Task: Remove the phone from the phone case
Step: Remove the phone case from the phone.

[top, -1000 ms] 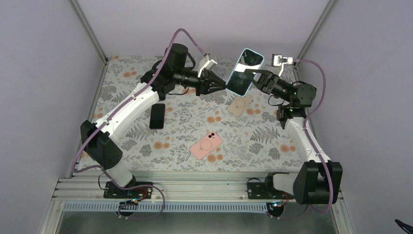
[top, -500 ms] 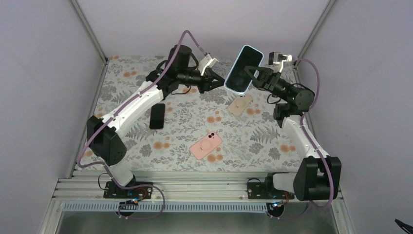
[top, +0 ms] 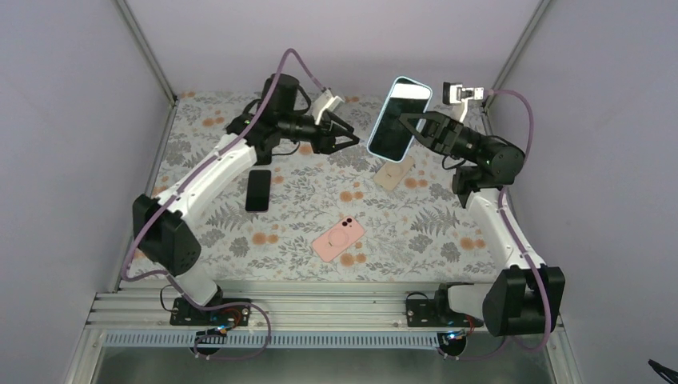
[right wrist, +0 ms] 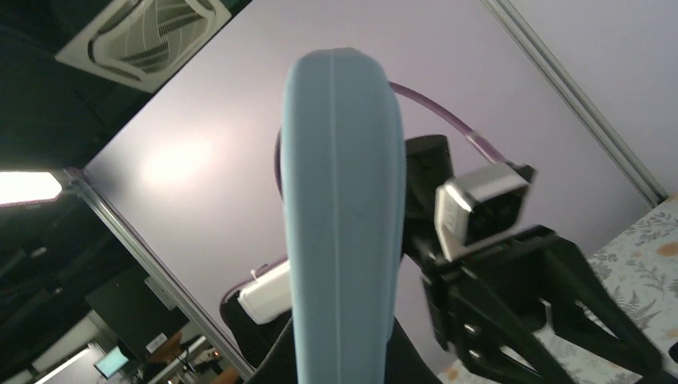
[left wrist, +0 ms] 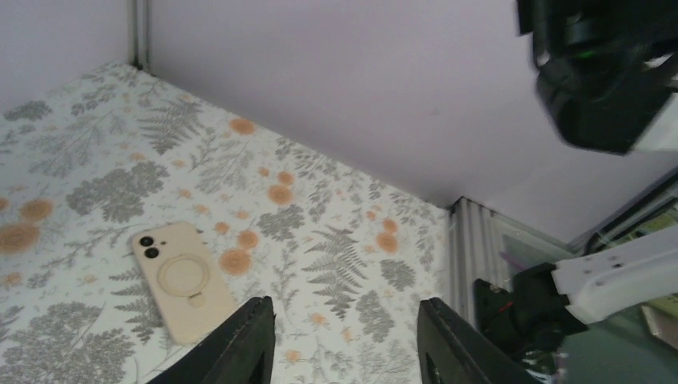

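A black phone (top: 257, 190) lies flat on the left of the floral table (top: 416, 240), unmoved. The left gripper (top: 345, 136) has drawn back leftward from the raised phone's edge. Its jaws are now spread with nothing between them, where a second ago they were nearly closed. The pink case (top: 338, 238) and beige case (top: 394, 172) lie as before. Just right of centre, the phone (top: 397, 112), in its light blue case (right wrist: 340, 216), stays aloft, pinched by the right gripper (top: 416, 125).
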Robot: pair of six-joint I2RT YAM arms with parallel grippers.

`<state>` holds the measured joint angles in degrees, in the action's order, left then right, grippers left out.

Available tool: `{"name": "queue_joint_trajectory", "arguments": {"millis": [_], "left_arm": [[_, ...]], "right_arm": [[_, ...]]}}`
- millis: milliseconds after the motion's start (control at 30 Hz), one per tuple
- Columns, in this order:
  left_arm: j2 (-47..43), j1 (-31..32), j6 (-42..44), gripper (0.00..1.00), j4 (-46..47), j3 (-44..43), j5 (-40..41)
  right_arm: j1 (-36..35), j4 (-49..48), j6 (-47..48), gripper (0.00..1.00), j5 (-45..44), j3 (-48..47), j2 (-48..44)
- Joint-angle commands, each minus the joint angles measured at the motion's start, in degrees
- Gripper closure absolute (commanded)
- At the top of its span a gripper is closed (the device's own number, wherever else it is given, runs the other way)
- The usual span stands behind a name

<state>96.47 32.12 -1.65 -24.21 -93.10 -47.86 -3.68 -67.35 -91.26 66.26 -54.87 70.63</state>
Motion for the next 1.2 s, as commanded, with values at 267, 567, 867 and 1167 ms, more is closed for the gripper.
{"name": "queue_joint_trajectory", "arguments": {"millis": [267, 567, 867, 1167], "left_arm": [[-8.7, -0.3, 5.1, 0.23, -0.7, 0.8, -17.0], [-7.0, 4.5, 7.0, 0.23, -2.7, -2.1, -12.0], [-5.8, 5.2, 2.8, 0.36, 0.5, -1.6, -12.2], [-4.5, 4.3, -0.9, 0.43, 2.1, -6.0, -16.4]], "right_arm": [[-0.2, 4.9, 14.3, 0.96, 5.1, -3.0, -2.5], [-0.2, 5.1, 15.4, 0.96, 4.9, -2.8, -2.6], [-0.6, 4.3, 15.2, 0.96, 5.0, -2.6, -3.1], [-2.1, 24.4, 34.2, 0.96, 8.2, -3.9, -4.2]]}}
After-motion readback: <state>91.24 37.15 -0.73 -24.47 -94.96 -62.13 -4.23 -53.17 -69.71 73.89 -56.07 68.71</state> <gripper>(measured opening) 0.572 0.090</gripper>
